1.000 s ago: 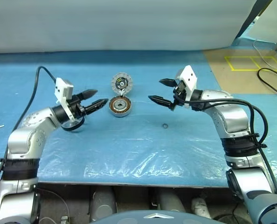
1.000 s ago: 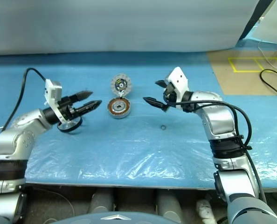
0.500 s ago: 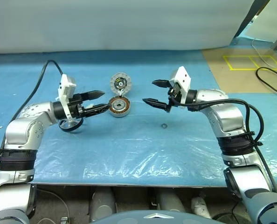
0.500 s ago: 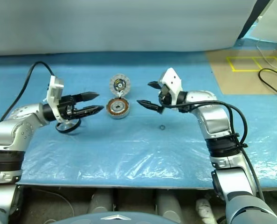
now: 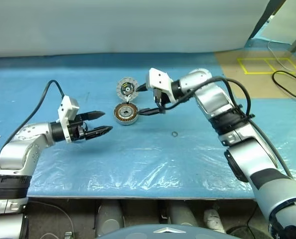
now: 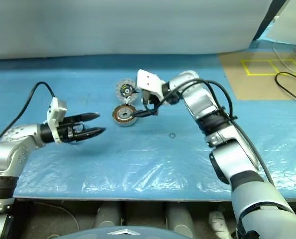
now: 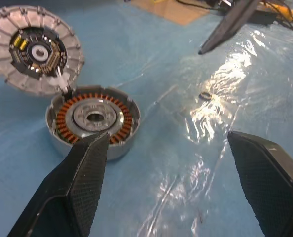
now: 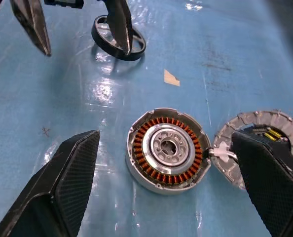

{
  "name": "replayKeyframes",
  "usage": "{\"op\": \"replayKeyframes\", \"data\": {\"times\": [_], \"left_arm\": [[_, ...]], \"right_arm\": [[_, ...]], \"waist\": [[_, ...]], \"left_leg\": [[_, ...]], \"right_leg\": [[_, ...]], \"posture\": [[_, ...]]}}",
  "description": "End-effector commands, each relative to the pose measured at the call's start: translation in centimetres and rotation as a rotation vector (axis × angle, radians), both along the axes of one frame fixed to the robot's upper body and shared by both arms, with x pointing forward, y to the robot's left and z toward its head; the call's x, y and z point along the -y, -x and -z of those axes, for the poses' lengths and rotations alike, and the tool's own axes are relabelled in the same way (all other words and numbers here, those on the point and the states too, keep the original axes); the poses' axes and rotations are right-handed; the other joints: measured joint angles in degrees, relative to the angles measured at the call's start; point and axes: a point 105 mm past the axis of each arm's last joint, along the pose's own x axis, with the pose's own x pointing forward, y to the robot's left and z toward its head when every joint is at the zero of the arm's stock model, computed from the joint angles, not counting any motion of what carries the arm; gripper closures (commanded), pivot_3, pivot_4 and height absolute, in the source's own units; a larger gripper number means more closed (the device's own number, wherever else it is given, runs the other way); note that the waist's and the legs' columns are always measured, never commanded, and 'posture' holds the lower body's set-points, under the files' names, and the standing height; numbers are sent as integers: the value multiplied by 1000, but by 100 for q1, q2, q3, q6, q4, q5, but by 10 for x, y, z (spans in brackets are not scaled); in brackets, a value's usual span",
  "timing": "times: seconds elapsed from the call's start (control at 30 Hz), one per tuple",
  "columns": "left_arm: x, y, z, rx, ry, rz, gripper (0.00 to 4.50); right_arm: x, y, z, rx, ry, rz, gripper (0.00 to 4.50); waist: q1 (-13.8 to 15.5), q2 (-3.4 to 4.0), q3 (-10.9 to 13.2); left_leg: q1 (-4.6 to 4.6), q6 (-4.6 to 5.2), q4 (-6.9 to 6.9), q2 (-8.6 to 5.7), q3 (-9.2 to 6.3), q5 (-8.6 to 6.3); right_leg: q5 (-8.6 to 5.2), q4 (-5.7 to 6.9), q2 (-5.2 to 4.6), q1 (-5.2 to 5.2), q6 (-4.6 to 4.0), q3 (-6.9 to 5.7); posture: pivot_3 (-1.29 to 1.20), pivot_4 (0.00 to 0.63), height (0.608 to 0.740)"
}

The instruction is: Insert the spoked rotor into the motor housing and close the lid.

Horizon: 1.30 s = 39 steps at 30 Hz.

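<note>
Two grippers stand with jaws wide apart, holding nothing. We see the right gripper (image 6: 140, 102) over the motor housing (image 6: 124, 114), whose copper windings lie exposed on the blue sheet (image 6: 153, 164). We find the lid (image 6: 126, 90) hinged open behind it, ribbed face showing. Our left gripper (image 6: 94, 124) hovers near the spoked rotor (image 8: 119, 45), which lies flat on the sheet. We note a tiny ring (image 6: 173, 135) lying apart.

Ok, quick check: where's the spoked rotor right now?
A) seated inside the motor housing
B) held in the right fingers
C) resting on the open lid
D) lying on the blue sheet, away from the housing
D: the right wrist view shows the spoked rotor flat on the blue sheet, apart from the motor housing, whose copper windings are still uncovered.
</note>
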Motion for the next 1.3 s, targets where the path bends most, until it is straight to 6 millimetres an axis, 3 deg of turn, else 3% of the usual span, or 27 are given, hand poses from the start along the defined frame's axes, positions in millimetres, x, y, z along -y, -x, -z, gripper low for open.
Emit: {"op": "replayKeyframes", "data": {"times": [0.03,0.3,0.7,0.97,1.3], "left_arm": [[6,6,-11,67,22,-9,467],[13,21,-1,63,61,-66,467],[9,31,2,61,62,-115,467],[16,33,7,54,65,-113,467],[19,35,11,43,77,-116,467]], "right_arm": [[-14,-1,2,-35,85,-63,0],[-32,-10,33,-45,262,-80,0],[-44,-17,48,-6,302,-23,0],[-40,-20,72,18,348,24,0],[-38,-22,84,51,396,42,0]], "waist": [[16,-4,2],[13,-6,4],[0,0,8],[7,0,8],[14,4,10]], "left_leg": [[-13,1,3,2,-1,0],[-29,2,6,29,-3,-1],[-25,3,11,43,0,-2],[-26,2,15,43,-1,-2],[-17,3,29,55,10,-2]], "right_leg": [[0,7,0,-10,-1,-4],[-14,17,0,-19,-28,-40],[-16,23,6,-20,-35,-44],[-15,24,5,-19,-36,-46],[-15,29,3,-7,-38,-49]], "posture": [[0,150,740],[0,150,740],[0,150,740],[0,150,740],[0,150,740]]}}
